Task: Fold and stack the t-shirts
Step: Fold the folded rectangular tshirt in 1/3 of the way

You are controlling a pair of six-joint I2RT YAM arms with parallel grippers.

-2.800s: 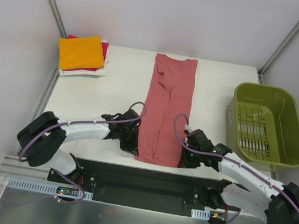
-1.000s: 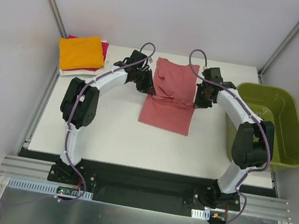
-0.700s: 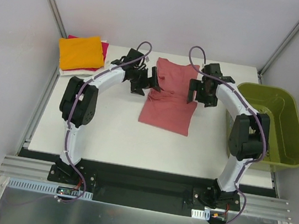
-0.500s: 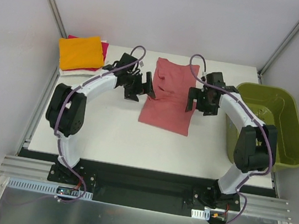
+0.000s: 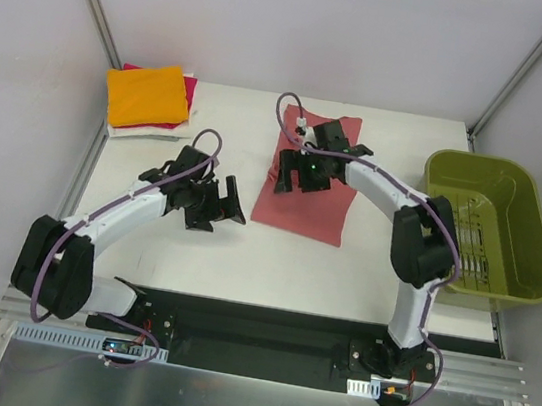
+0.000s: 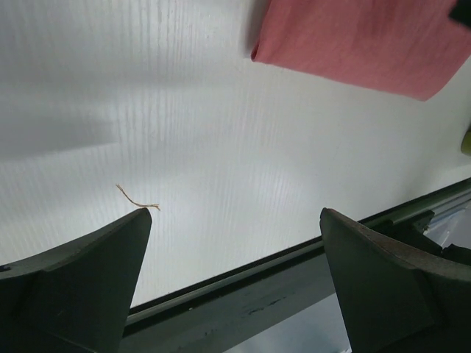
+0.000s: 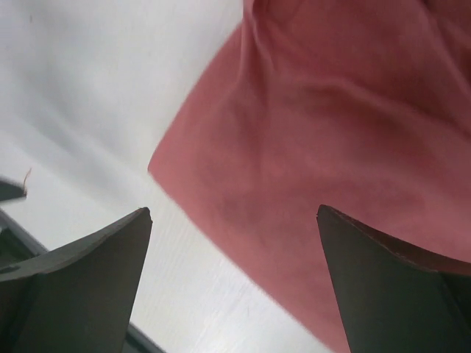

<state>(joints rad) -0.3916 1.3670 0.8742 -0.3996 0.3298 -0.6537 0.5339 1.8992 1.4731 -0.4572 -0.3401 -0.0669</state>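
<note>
On the table, salmon t-shirt under right jaws, left jaws apart

The whole tabletop is being viewed from high above and behind the arms' bases, facing forward and down. The left wrist view is being aimed low across the tabletop toward its near edge. The right wrist view is being held close above the salmon-red t-shirt, which is being shared by all three views.
</note>
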